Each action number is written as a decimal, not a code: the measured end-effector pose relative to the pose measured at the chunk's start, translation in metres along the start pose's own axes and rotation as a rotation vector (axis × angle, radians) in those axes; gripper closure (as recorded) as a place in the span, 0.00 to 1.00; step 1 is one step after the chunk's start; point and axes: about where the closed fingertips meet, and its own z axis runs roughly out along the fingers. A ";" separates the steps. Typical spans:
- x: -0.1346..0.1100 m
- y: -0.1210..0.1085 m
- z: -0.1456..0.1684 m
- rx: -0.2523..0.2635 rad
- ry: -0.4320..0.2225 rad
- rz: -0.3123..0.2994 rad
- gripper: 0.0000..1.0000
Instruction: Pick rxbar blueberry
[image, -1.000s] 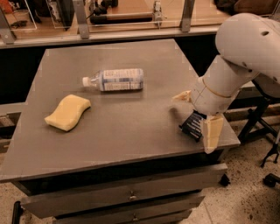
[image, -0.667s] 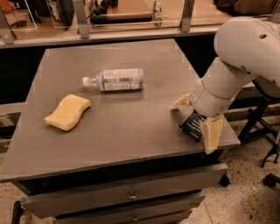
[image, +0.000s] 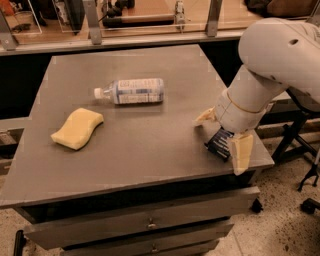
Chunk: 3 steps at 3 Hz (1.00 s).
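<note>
The rxbar blueberry is a small dark navy wrapper with white text. It lies flat near the table's right front corner. My gripper is lowered over it and open. One cream finger stands to the bar's far left and the other at its near right, so the bar lies between them. The white wrist and arm hide the bar's far end.
A clear plastic bottle with a white label lies on its side at the table's middle back. A yellow sponge lies at the left. The grey table has drawers below its front edge, which runs just beside the bar. A black stand is on the right.
The gripper has sunk slightly towards the table around the bar. The bottle, the sponge and the bar have not moved.
</note>
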 end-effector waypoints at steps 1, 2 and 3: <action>0.000 0.000 -0.001 0.000 0.000 0.000 0.14; 0.000 0.000 -0.001 0.000 0.000 0.000 0.00; 0.000 0.000 -0.001 0.000 0.000 0.000 0.00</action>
